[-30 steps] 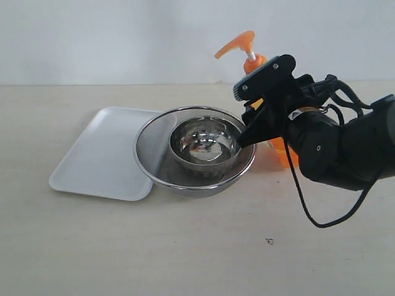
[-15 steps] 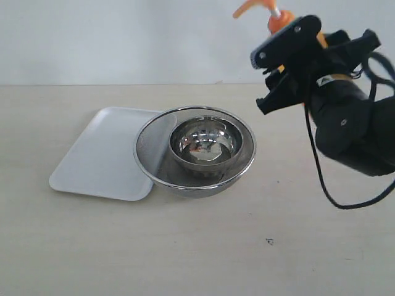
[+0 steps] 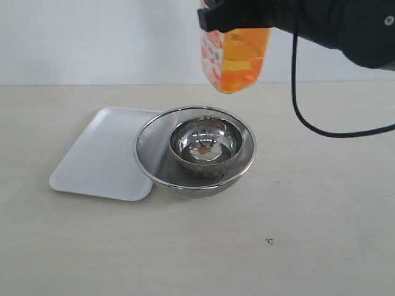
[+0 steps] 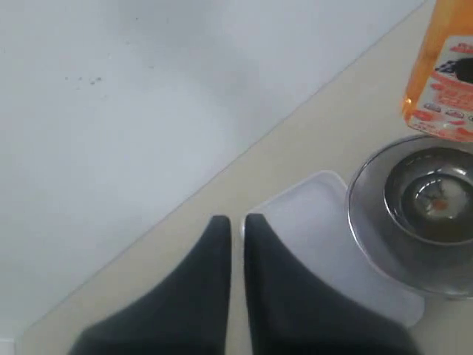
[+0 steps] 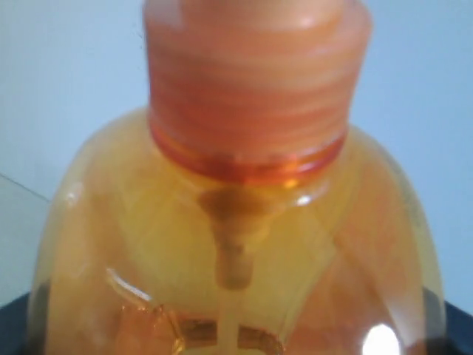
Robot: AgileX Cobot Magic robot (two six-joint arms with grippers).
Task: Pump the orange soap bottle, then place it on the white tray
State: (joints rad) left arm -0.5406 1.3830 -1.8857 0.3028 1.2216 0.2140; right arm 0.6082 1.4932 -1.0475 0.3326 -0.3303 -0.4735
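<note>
Translucent plastic orange soap bottle (image 3: 237,60); shiny steel bowl (image 3: 204,146).

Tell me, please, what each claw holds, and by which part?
The right claw grips the orange soap bottle by its upper body, below the neck. The left claw holds nothing.

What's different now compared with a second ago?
The right gripper lifted the translucent orange soap bottle off the table and carried it leftward; it now hangs over the round steel mesh strainer. That strainer, the small steel bowl inside it and the flat white tray stayed put.
</note>
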